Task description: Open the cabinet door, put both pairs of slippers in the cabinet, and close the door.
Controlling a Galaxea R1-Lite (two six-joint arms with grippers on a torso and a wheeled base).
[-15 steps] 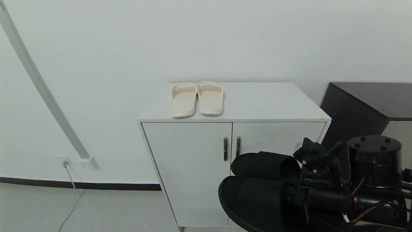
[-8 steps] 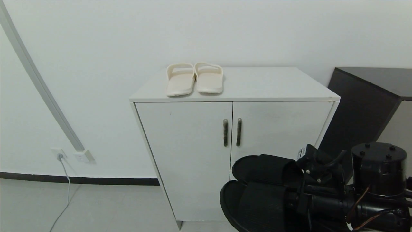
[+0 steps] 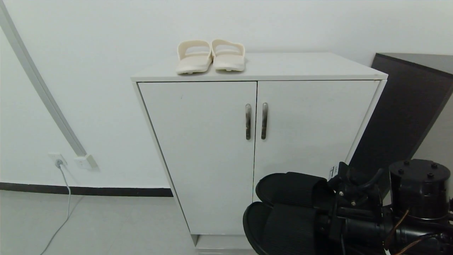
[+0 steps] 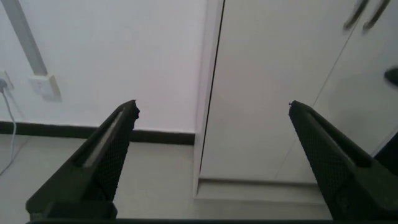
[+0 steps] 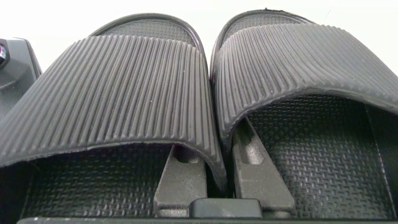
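Cabinet (image 3: 198,148) stood against the wall, both doors (image 3: 304,141) shut, two handles (image 3: 248,121) side by side at the middle seam. Cream slippers (image 3: 210,56) sat side by side on the cabinet top, left part, ends near the front edge.

Right gripper (image 3: 339,209) was low in front of the right door's lower corner, apart from it. It was clamped on the black slippers (image 3: 290,198), its fingers (image 5: 180,180) pinching the two inner sides together under the straps. Both black slippers (image 5: 149,81) were held up, side by side.

Left gripper (image 4: 212,107) had its jaws wide apart with nothing between them, well back from the cabinet, above the floor.

Dark unit (image 3: 407,106) stood just right of the cabinet. Wall socket (image 3: 56,161) with a cable sat left, low.
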